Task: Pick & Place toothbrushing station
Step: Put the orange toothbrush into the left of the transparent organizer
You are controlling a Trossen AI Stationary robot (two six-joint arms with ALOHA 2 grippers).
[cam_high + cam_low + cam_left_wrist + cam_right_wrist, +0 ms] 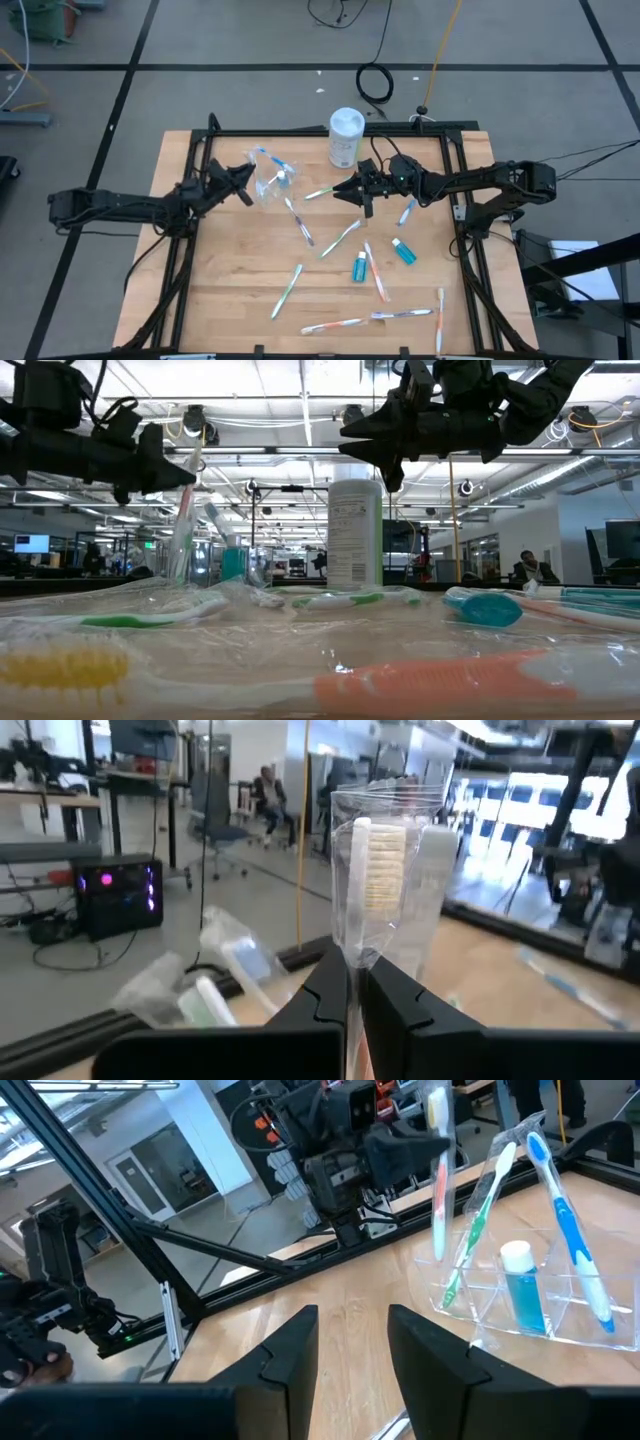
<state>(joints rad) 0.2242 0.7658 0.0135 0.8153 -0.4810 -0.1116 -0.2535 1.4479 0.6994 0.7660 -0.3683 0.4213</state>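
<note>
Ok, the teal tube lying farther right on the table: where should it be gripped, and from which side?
Probably across the middle of the teal tube, from straight above. It lies flat and diagonal on the table, apart from the nearby toothbrushes, so close across its narrow width.

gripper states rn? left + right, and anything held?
Left gripper: closed on a wrapped toothbrush, held upright by the clear cup.
Right gripper: open, holding nothing, raised above the table.

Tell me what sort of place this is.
Probably a robotics lab in an open office: a framed wooden table on a smooth grey floor, desks with monitors beyond, and a seated person.
</note>
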